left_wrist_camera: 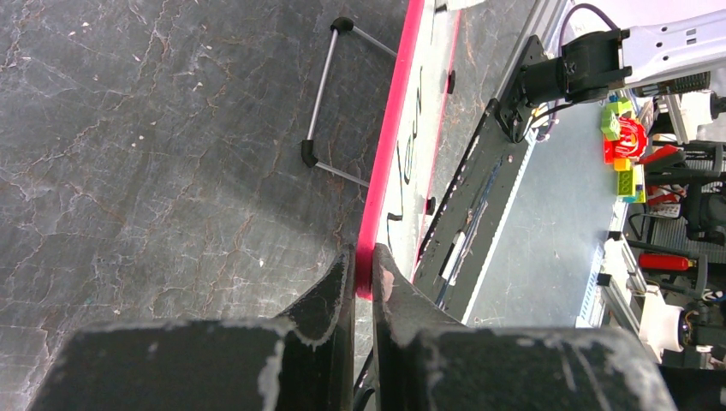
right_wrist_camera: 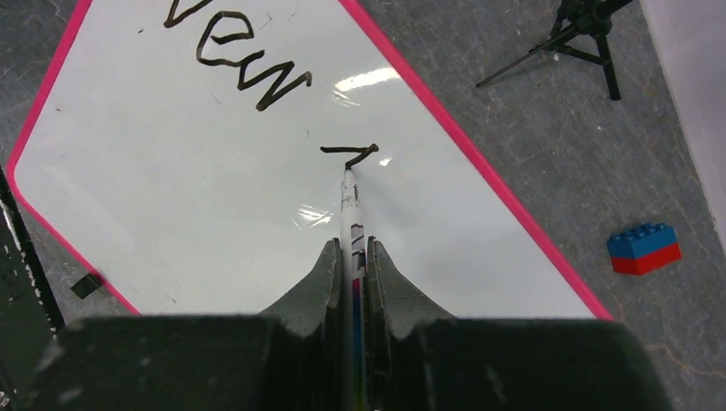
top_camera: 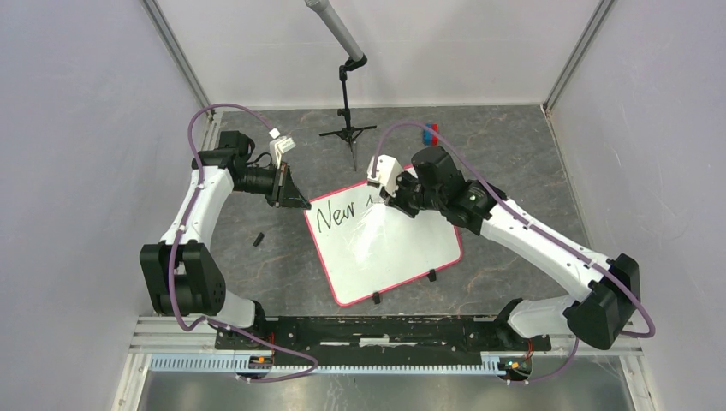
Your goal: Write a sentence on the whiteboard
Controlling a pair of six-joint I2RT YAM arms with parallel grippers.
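Pink rim of whiteboard [top_camera: 385,257] pinched by left gripper [left_wrist_camera: 364,257]; right gripper [right_wrist_camera: 353,248] clamped marker [right_wrist_camera: 349,205], tip on board. Sentence [top_camera: 338,214] needed light, even strokes, board kept steady.

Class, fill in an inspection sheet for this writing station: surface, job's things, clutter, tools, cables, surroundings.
Surface: dark grey marbled table.
Job's things: whiteboard is propped up at a slant and askew. The writing reads "New" plus one started stroke. The marker has its tip on the board.
Clutter: red-and-blue brick beyond the board; small black piece to its left; tripod stand at the back.
Tools: left tool shut on the whiteboard's pink rim; right tool shut on the marker.
Cables: a purple cable runs along each arm and loops at the bases.
Surroundings: pale enclosure walls; gear beyond the table edge in the left wrist view.
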